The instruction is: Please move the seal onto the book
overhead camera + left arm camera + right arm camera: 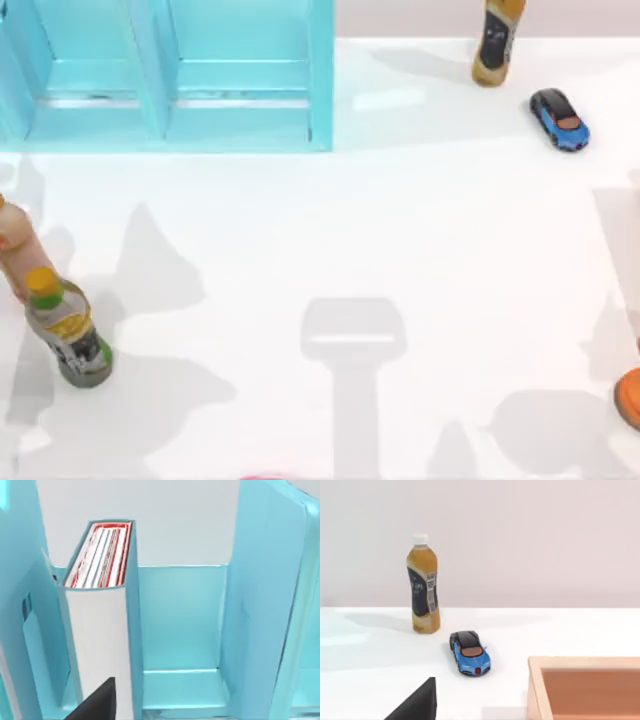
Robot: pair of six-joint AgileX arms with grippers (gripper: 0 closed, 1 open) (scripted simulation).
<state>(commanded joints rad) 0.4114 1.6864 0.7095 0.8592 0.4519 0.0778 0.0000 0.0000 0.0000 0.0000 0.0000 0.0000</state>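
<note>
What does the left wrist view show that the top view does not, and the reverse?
Left wrist view: the book stands upright in a compartment of the shelf unit. Top view: a blue toy car, a brown bottle near it at the back, and two bottles at the table's left. Shared: the light-blue shelf unit.

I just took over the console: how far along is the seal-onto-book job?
Nothing looks done. The book stands upright inside the light-blue shelf unit, seen close in the left wrist view, with nothing on it. Nothing is visibly in hand. Freeing the book, then picking and placing the seal, all seems left.
</note>
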